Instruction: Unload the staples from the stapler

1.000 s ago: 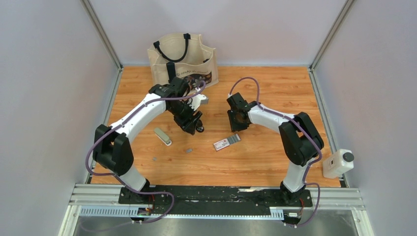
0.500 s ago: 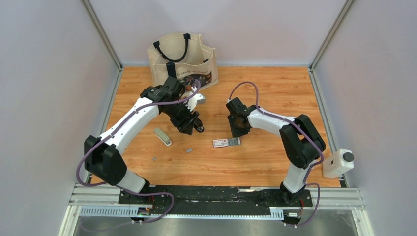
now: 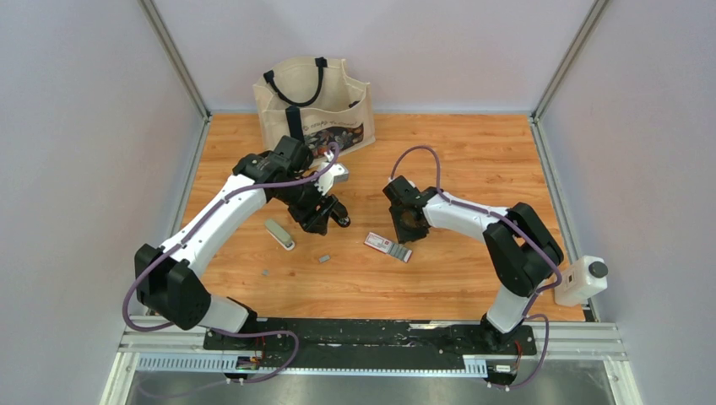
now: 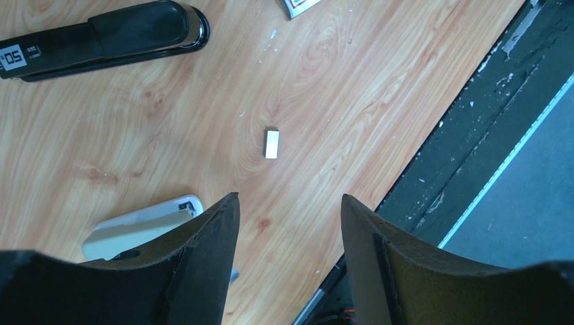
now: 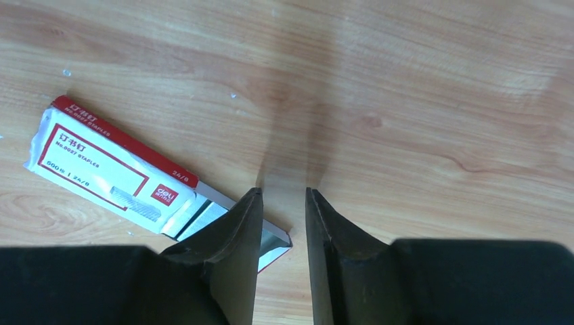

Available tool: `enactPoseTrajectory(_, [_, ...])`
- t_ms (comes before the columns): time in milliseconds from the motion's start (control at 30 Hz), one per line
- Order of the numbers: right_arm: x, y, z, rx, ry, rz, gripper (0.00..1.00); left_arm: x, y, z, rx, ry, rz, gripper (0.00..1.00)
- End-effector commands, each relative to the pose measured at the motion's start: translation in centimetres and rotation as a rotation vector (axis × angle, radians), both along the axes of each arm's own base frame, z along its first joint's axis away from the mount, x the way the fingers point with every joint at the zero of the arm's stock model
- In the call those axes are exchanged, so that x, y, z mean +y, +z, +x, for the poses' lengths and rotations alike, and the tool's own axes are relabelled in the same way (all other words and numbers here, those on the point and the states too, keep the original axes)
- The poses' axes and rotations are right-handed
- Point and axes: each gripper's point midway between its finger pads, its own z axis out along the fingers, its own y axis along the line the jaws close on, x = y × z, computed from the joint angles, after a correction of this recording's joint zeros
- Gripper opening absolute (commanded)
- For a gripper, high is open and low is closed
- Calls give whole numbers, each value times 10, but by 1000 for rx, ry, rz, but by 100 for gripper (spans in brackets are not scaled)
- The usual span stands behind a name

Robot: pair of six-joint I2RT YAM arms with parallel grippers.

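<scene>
The left gripper (image 4: 290, 198) hovers with its jaws spread and empty, the stapler (image 4: 142, 227) lying just outside one finger and the staples (image 4: 272, 144) ahead between them, so closing here would close on air well above the stapler rather than gripping it.

Orange wood-grain desk (image 3: 481, 152) boxed in by plain pale grey-lilac walls (image 3: 439, 42).
Silvery metal corner posts (image 3: 173, 57) rise at 11 and 1 o'clock; a black mounting plate (image 3: 380, 331) on a ribbed aluminium rail (image 3: 574, 344) spans 6 o'clock; light even, soft.
</scene>
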Motion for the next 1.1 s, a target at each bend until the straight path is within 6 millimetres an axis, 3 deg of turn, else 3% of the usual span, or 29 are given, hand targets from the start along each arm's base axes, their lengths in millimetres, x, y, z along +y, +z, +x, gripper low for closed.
enactPoseTrajectory(0, [5,29,24,-111,-30,11,34,4,6,-2,-54,-26,-6,65])
enactPoseTrajectory(267, [32,35,48,-126,-25,65,34,10,8,-4,-78,-18,-9,66])
enactPoseTrajectory(400, [46,31,51,-113,-14,74,34,15,8,-1,-86,5,-5,66])
enactPoseTrajectory(667, [70,8,38,-55,26,58,33,27,9,7,-100,59,-12,66])
enactPoseTrajectory(933, [89,3,22,-40,57,64,33,38,9,7,-111,86,-14,66])
enactPoseTrajectory(1067, [89,1,15,-37,55,55,33,40,7,4,-108,89,-15,66])
